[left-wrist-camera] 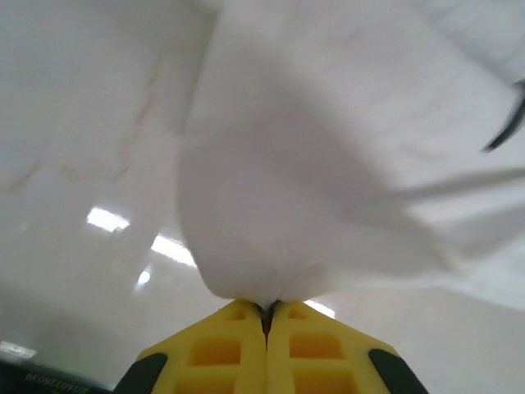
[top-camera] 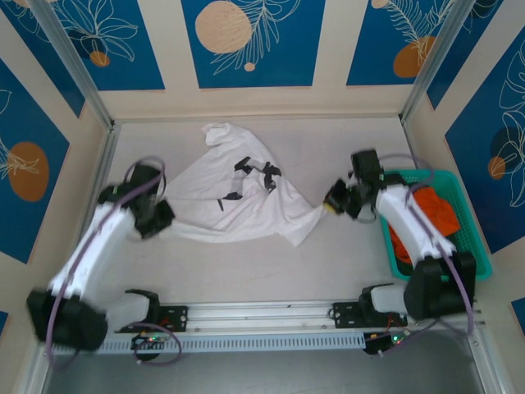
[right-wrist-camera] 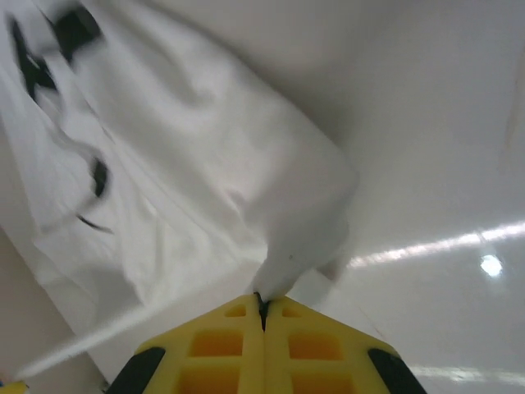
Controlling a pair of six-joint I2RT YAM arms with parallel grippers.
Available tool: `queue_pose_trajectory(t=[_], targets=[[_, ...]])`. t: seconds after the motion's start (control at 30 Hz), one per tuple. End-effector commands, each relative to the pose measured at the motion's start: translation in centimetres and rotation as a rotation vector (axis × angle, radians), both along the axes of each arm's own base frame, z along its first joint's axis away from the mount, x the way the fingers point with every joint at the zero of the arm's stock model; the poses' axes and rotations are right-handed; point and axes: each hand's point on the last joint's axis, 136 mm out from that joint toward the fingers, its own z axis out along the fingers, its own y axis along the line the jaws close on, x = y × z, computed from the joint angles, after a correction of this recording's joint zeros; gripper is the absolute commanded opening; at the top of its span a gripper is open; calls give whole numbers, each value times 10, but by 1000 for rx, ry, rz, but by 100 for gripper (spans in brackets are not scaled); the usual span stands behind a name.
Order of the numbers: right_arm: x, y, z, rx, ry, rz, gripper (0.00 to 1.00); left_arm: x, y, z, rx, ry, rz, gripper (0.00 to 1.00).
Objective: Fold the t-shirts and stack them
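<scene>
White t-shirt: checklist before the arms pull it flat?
1. Left tool grip: shut on a pinch of the white t-shirt. Ok.
2. Right tool grip: shut on a corner of the same shirt. Ok.
3. Cloth lying flat: bunched and creased, with the far end twisted. Not ok.
4. Which part each tool holds, hem or sleeve: cannot tell.
5. Other laundry out of the way: the orange t-shirt sits in the teal basket, apart from the white one. Ok.
</scene>
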Motion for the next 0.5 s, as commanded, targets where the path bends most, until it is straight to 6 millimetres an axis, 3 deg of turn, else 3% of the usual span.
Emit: queue_pose_trajectory(t=[0.0, 0.03, 0.1, 0.13, 0.17, 0.2, 0.23, 0.3, 0.33, 0.4, 0.47], targets=[[104, -18, 96, 3, -229, -37, 0, 140, -31, 120, -74, -420, -180, 0], [129, -26, 144, 13, -322, -53, 0, 168, -34, 175, -64, -547, -198, 0], [157, -30, 245, 31, -583, -42, 0, 195, -37, 284, -60, -806, -228, 0], [158, -34, 294, 28, -710, -49, 0, 193, -39, 345, -77, -986, -238, 0], [151, -35, 336, 41, -819, -56, 0, 182, -39, 391, -117, -1145, -240, 0], [141, -36, 369, 68, -915, -50, 0, 168, -37, 426, -174, -1265, -237, 0], [125, -36, 396, 90, -992, -40, 0, 157, -38, 443, -215, -1307, -254, 0], [97, -32, 405, 89, -997, -4, 0, 137, -44, 441, -211, -1279, -312, 0], [80, -25, 401, 68, -986, 46, 0, 127, -47, 428, -209, -1242, -343, 0], [51, -14, 377, 6, -939, 109, 0, 97, -42, 396, -161, -1185, -365, 0], [20, -6, 340, -11, -865, 152, 0, 65, -29, 346, -72, -1087, -363, 0]])
